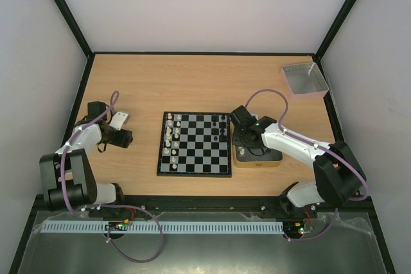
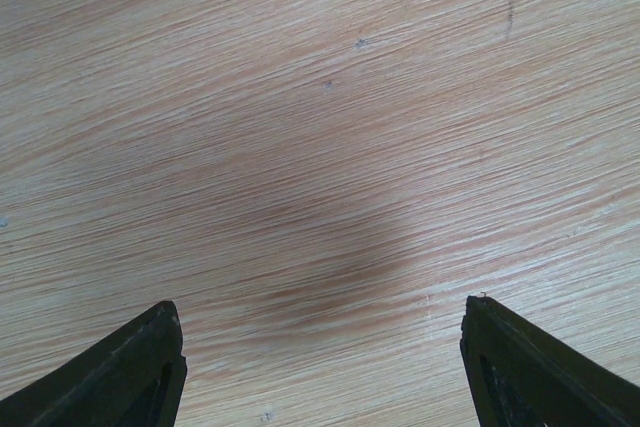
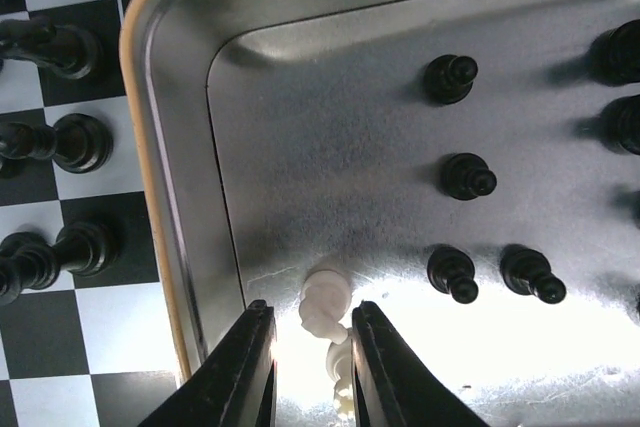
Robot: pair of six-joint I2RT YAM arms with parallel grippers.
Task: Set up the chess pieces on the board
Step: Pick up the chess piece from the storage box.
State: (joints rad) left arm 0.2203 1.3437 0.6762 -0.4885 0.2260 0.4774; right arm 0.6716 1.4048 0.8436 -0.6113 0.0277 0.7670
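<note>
Now right tool astride white piece

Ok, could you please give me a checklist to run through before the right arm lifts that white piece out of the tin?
1. white piece between the right gripper fingers: ok.
2. Grip closed on it: not ok, a gap shows beside one finger.
3. black pieces in the tin clear of the fingers: ok.
4. Piece upright: ok.
5. left gripper open over bare table, away from the board: ok.
</note>
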